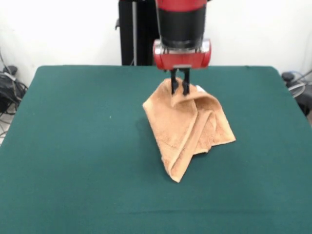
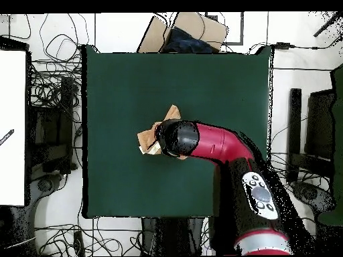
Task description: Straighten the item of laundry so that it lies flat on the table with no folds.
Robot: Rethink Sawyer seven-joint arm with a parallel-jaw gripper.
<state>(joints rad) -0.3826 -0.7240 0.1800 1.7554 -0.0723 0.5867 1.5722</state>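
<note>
One peach-orange terry towel (image 1: 187,127), bunched and folded near the middle of a dark green desk (image 1: 78,146). Pinched at its raised top fold by the black gripper (image 1: 179,88) of a red and black arm (image 2: 221,144), fingers narrow on the cloth. Lower folds draped down onto the felt.

Robot lab (floor cables (image 2: 50,87) everywhere).
</note>
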